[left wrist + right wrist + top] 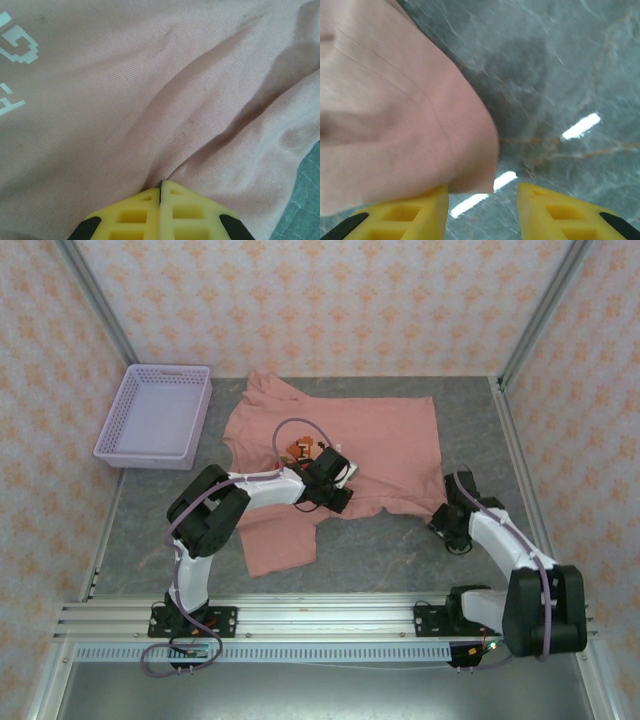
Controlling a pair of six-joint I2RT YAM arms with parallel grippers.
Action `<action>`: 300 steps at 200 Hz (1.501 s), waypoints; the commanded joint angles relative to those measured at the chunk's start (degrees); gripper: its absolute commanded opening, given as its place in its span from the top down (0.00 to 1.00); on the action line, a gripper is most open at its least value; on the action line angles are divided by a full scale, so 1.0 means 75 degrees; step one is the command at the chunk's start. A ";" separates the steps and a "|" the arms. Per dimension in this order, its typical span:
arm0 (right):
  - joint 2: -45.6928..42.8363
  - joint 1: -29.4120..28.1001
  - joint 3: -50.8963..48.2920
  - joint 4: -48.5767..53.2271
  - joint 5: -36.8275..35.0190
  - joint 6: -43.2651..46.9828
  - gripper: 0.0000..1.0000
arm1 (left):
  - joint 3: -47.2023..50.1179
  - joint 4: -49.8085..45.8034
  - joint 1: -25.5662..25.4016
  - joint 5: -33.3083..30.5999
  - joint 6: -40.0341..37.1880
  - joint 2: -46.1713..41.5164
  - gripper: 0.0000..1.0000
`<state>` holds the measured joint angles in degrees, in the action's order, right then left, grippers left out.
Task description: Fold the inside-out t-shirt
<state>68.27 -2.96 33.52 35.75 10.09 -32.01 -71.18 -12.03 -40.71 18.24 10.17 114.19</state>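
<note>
Item: inside-out t-shirt, salmon pink, spread across centre of grey marbled table, blocky print near middle
Left gripper: jaws fully together, pinching a cloth fold mid-frame
Right gripper: jaws partly apart at shirt's lower-right corner, clasping nothing; corner overlaps one finger
Lavender basket: upper left

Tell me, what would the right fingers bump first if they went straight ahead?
Probably the t-shirt corner lying by one of the right fingers; past it lies the grey table. Depth is hard to judge.
</note>
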 commanded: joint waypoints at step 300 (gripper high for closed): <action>0.1058 0.0593 0.2503 -0.0113 -0.0076 0.1664 1.00 | 0.1154 -0.1508 -0.0032 -0.1140 0.0887 -0.3000 0.48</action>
<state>73.93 1.32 50.70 37.15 8.19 -20.27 -66.28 -19.16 -40.73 14.98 13.13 101.36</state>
